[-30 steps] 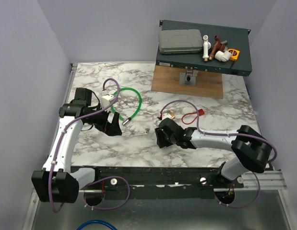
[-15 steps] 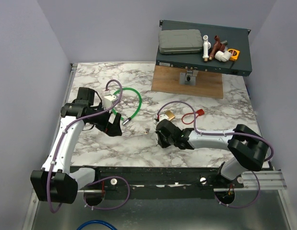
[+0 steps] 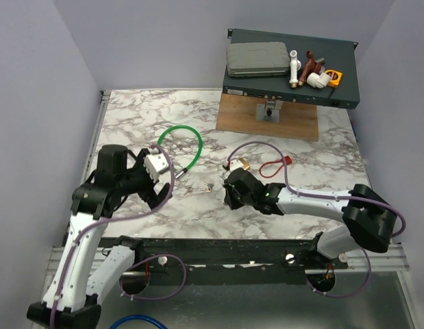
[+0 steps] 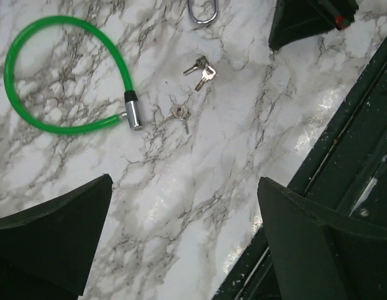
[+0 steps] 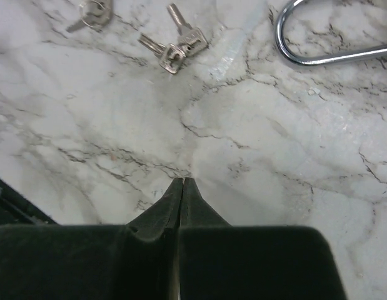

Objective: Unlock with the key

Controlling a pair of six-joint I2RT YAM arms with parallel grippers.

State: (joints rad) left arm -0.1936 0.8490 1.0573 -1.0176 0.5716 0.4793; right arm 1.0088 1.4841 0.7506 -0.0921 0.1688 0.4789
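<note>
The brass padlock (image 3: 243, 164) lies on the marble table (image 3: 301, 144), and its silver shackle (image 5: 331, 39) shows at the top right of the right wrist view. The key on its red cord (image 3: 270, 169), with a red tag (image 3: 288, 160), rests just right of the padlock. My right gripper (image 3: 227, 190) (image 5: 183, 180) sits low over bare marble, near side of the padlock, shut with nothing visible between its fingers. My left gripper (image 3: 155, 179) (image 4: 184, 187) hangs high above the table's left part, wide open and empty.
A green cable loop (image 3: 186, 142) (image 4: 68, 75) lies left of centre. Small silver keys (image 4: 201, 69) (image 5: 174, 49) and another pair (image 4: 179, 112) lie between it and the right gripper. A wooden board (image 3: 270, 118) carries a raised dark tray (image 3: 287, 86) of parts at the back.
My right gripper closed from partly open to fully shut on nothing. The left arm rose and its gripper turned, staying near the green cable.
</note>
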